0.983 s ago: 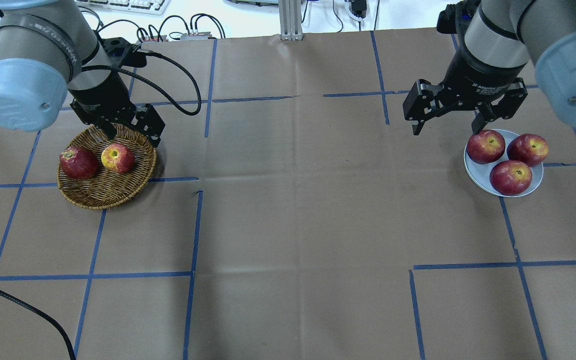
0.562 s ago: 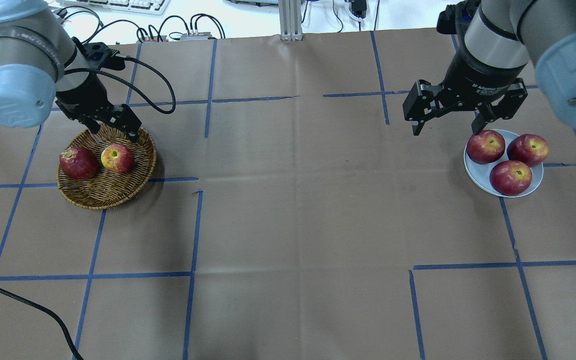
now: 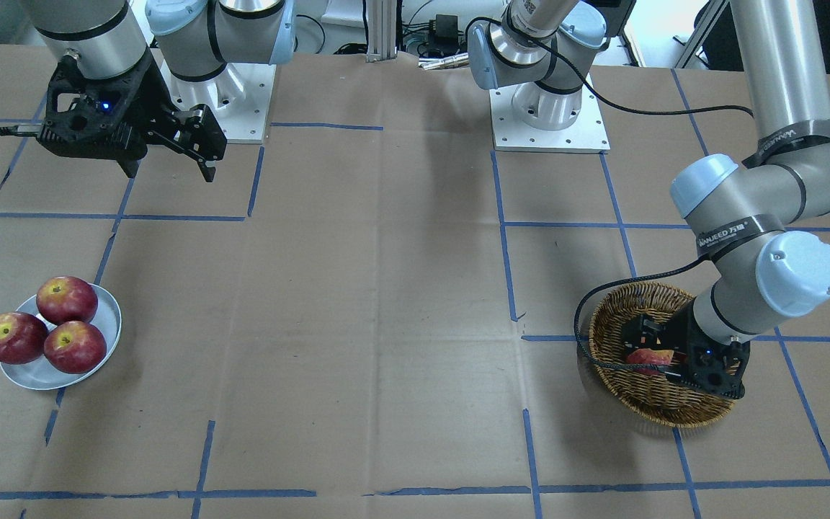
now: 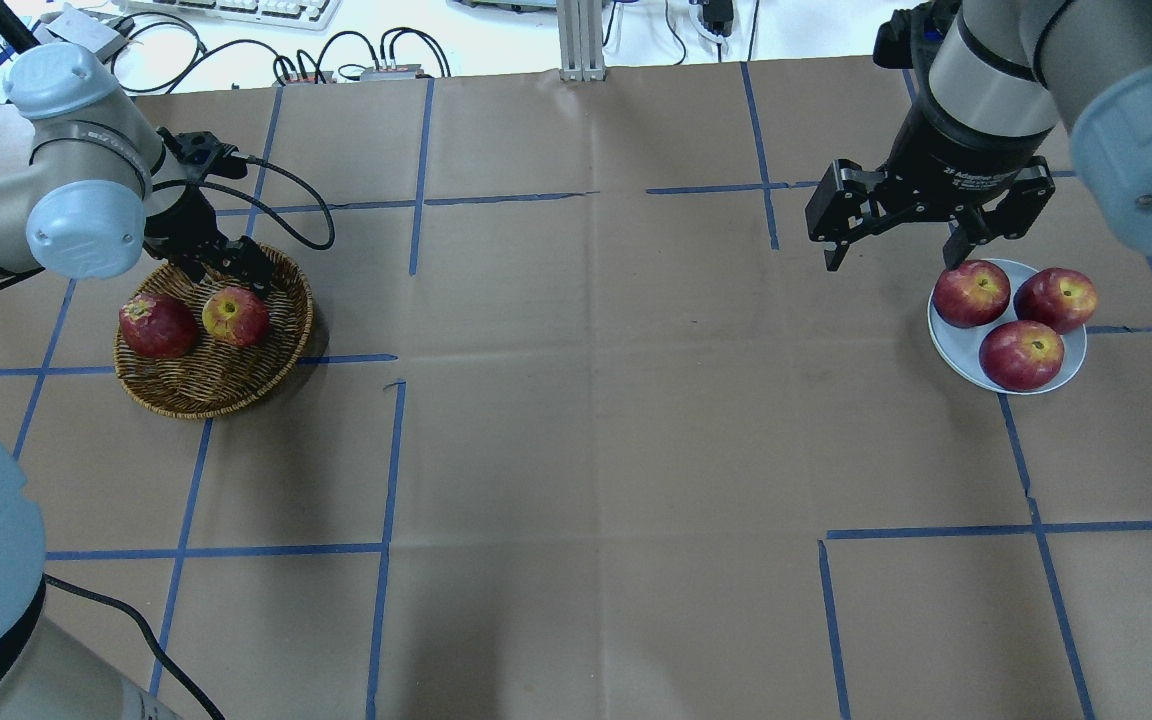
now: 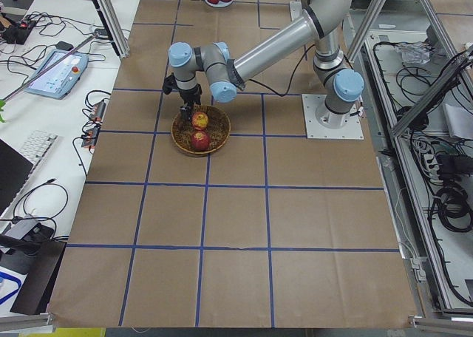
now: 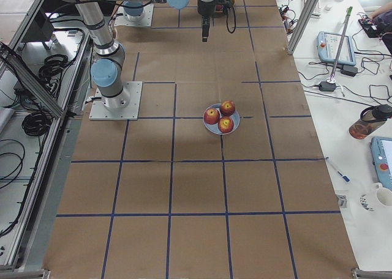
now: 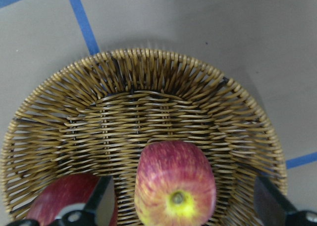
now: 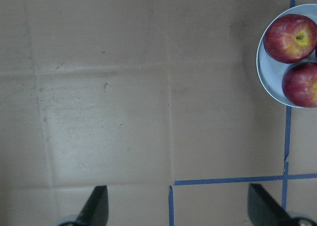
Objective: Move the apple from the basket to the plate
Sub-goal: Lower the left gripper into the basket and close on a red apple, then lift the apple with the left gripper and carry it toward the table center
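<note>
1. Apple (image 4: 235, 315), pinkish-red with a yellow stem patch, lies in the wicker basket (image 4: 216, 390), toward its 1 o'clock; a darker apple (image 4: 157, 325) sits at its 9 o'clock.
2. Left gripper (image 4: 231, 278) hangs at the apple's 12 o'clock, jaws wide, hovering above it without gripping.
3. Right gripper (image 4: 891, 262) hovers wide open at the plate's (image 4: 948, 345) 10 o'clock; three apples (image 4: 1021, 355) sit on the plate.

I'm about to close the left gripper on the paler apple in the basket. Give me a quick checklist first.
1. Left gripper open: ok.
2. Apple centred between its fingers: ok in the wrist view.
3. Clearance from the darker apple: cannot tell; one finger overlaps it.
4. Gripper down inside the basket: not ok; still above it.
5. Free space on the plate: not ok; three apples crowd it.
6. Right gripper open and empty: ok.
</note>
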